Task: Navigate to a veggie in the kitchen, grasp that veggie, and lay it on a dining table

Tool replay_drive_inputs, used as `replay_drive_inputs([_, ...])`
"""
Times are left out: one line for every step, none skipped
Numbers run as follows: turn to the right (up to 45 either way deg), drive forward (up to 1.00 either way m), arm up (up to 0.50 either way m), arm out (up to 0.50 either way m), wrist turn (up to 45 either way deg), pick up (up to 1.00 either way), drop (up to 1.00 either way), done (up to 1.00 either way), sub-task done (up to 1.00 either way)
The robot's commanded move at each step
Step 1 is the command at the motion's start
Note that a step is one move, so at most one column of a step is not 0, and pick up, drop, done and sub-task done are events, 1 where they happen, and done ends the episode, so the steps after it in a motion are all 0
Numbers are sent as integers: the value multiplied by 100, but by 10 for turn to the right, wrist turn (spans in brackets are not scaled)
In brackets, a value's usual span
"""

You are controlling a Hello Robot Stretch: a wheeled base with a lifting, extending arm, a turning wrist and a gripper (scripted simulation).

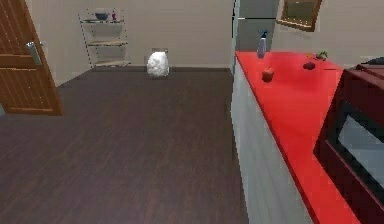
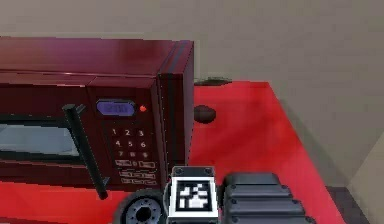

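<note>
A collision with the microwave (image 2: 90, 110) is judged the chief risk. It stands on the red desk (image 2: 250, 120) ahead and to the left of the fingers (image 2: 143, 211), so a reach straying left from this spot could be driven into its door or its jutting handle (image 2: 86, 150).

A wrong pick is also to be feared, since no veggie can be named with certainty. A dark blob (image 2: 205, 113) lies on the desk beyond the fingers, past the microwave's corner. A small reddish thing (image 1: 268, 73) and a greenish thing (image 1: 322, 55) are seen farther along the desk, well apart from the fingers. A blue bottle (image 1: 262, 45) stands near them and could be toppled by a careless reach.

The arm (image 2: 262, 200) lies low and drawn in at the desk's near edge. Its marker square (image 2: 193, 195) is faced toward the camera, with the fingers just beside it. Their far end cannot be made out, so whether anything is grasped cannot be told.
</note>
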Motion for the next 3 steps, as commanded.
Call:
replay_drive_inputs([0, 0, 0, 40, 0, 0, 0, 0, 0])
replay_drive_inputs([0, 0, 0, 0, 450, 0, 0, 0, 0])
replay_drive_inputs([0, 0, 0, 0, 450, 0, 0, 0, 0])
